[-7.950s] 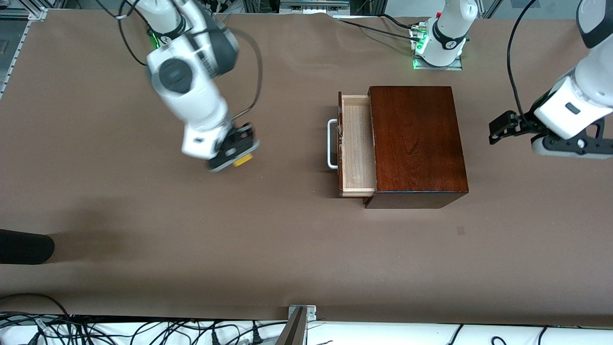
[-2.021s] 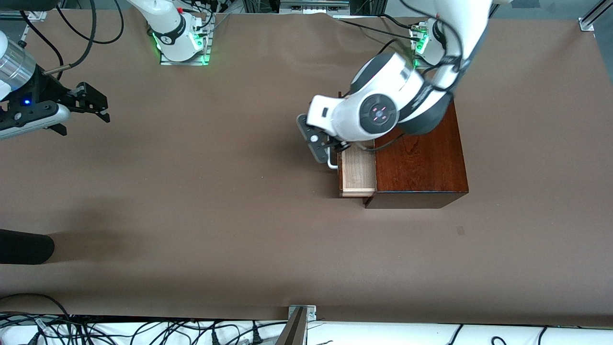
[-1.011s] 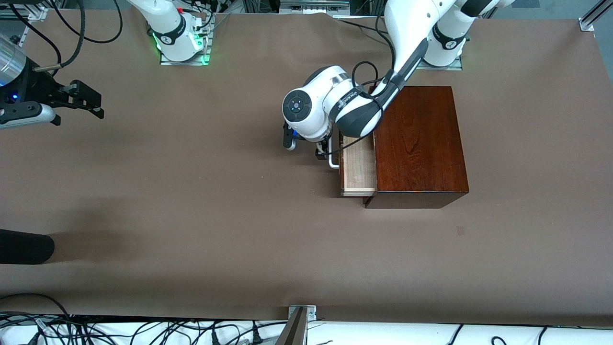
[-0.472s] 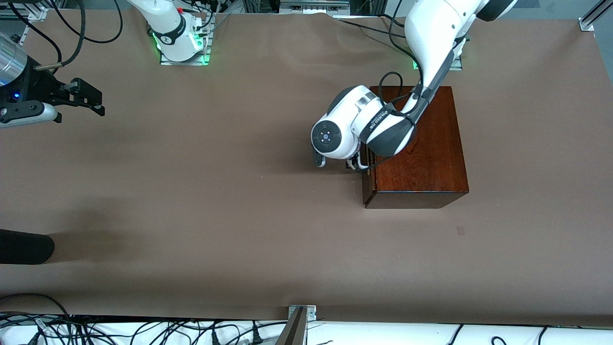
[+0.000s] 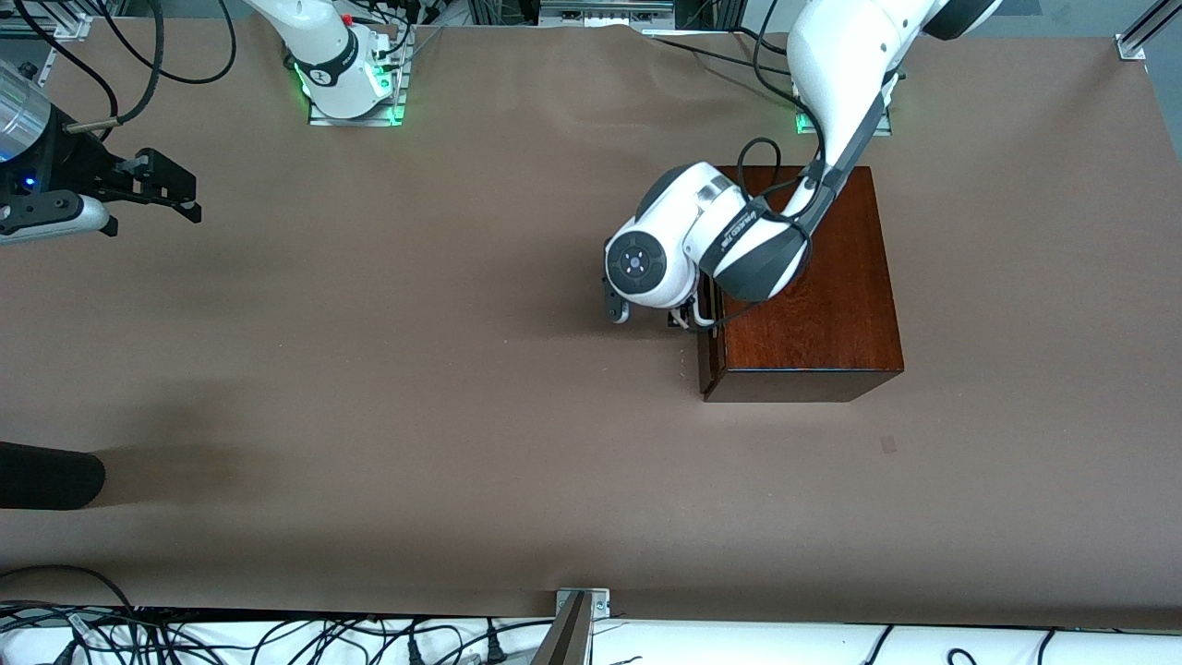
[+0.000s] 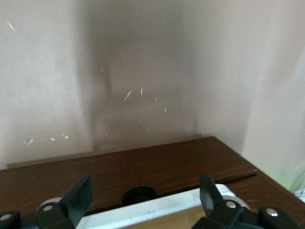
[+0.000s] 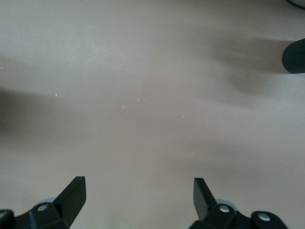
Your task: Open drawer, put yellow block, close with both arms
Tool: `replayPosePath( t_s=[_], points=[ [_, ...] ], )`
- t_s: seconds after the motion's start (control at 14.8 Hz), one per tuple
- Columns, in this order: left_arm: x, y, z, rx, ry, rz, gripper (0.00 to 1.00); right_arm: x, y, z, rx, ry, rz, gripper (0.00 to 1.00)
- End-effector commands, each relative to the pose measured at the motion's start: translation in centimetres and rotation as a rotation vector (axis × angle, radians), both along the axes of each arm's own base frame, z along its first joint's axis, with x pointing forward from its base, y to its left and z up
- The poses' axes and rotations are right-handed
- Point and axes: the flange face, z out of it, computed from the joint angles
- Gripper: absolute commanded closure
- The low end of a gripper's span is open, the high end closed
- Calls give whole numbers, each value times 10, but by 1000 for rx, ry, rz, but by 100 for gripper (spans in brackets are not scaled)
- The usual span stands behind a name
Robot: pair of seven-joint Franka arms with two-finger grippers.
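Left gripper sits low at the drawer front, fingers spread wide astride the white handle, near the frame's center-right in the front view. Its arm bends down from the upper right over the mahogany box, and the drawer is shut flush. Right gripper waits at the upper left edge, fingers parted over bare table. No yellow block shows.

Box toward the left arm's end of the table, drawer shut in it, left gripper at the drawer's front, right gripper over the right arm's end
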Motion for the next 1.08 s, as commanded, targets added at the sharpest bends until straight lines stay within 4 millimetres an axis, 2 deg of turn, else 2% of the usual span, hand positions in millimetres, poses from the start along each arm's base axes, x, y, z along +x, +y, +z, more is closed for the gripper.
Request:
replayPosePath(
  t_s=[0.0, 0.13, 0.27, 0.4, 0.47, 0.61, 0.74, 0.81, 0.94, 1.01],
  points=[
    [3, 11, 77, -101, -41, 102, 0, -2, 0, 7, 6, 2, -3, 0],
    [10, 30, 137, -123, -131, 187, 0, -1, 0, 6, 6, 0, -3, 0],
    [42, 89, 175, -104, -152, 234, 0, -1, -1, 6, 6, -1, -4, 0],
    [62, 138, 226, -42, -214, 263, 0, -1, -1, 6, 5, -3, -3, 0],
    [73, 162, 242, -34, -251, 305, 0, -1, 0, 7, 6, -4, -3, 0],
    [89, 221, 257, 8, -301, 450, 0, -1, 0, 7, 6, -4, -3, 0],
    [91, 249, 258, 54, -325, 607, 0, 0, 0, 7, 6, -6, -3, 0],
    [89, 262, 265, 68, -364, 686, 0, 0, 0, 7, 6, -6, -3, 0],
    [75, 277, 284, 26, -492, 845, 0, 0, 0, 7, 7, -9, -3, 0],
    [66, 297, 287, 5, -520, 956, 0, 0, 0, 7, 8, -9, -3, 0]
  ],
)
